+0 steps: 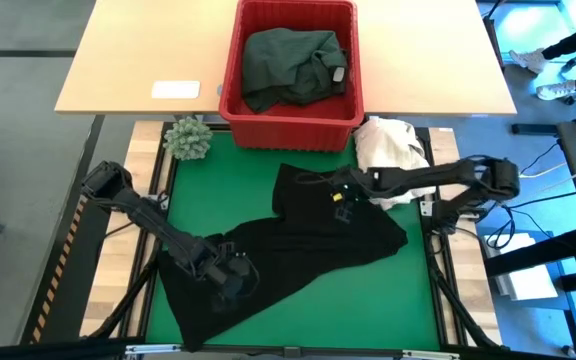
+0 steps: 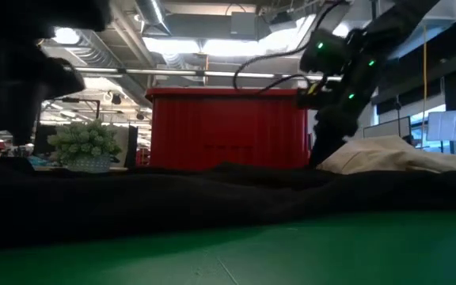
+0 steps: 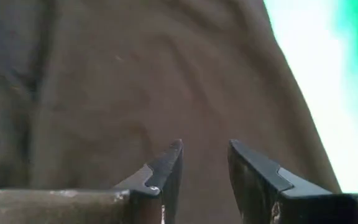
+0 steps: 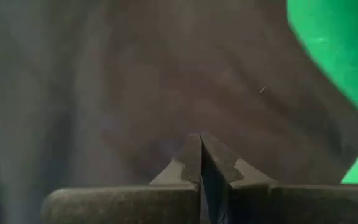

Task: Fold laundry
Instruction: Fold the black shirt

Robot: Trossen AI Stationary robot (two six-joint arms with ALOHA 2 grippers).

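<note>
A black garment [image 1: 298, 245] lies spread and creased on the green mat [image 1: 408, 300], running from the near left across the middle nearly to the mat's right edge; in the low view it is a dark ridge [image 2: 212, 198]. My left gripper [image 1: 236, 283] [image 3: 205, 146] slants down over its near-left part, open, with only cloth [image 3: 135, 87] showing past the gap. My right gripper [image 1: 340, 197] [image 4: 201, 135] is shut and slants down over the garment's far part [image 4: 166, 81]. A dark green garment [image 1: 290, 62] lies bunched in the red basket [image 1: 230, 100]. My left gripper's fingertips [image 3: 173, 155] stand right at the black cloth, but I cannot tell whether they touch it. My right gripper's shut fingertips [image 4: 194, 146] point slanting down at the garment's far part; nothing shows between them, and whether they press on the cloth I cannot tell.
A cream-white cloth heap [image 1: 388, 145] lies at the mat's far right corner, close to my right arm [image 1: 438, 180]. A small potted plant [image 1: 188, 138] stands at the far left corner. The basket sits on a wooden table [image 1: 138, 60] beyond the mat, with a white card [image 1: 176, 90].
</note>
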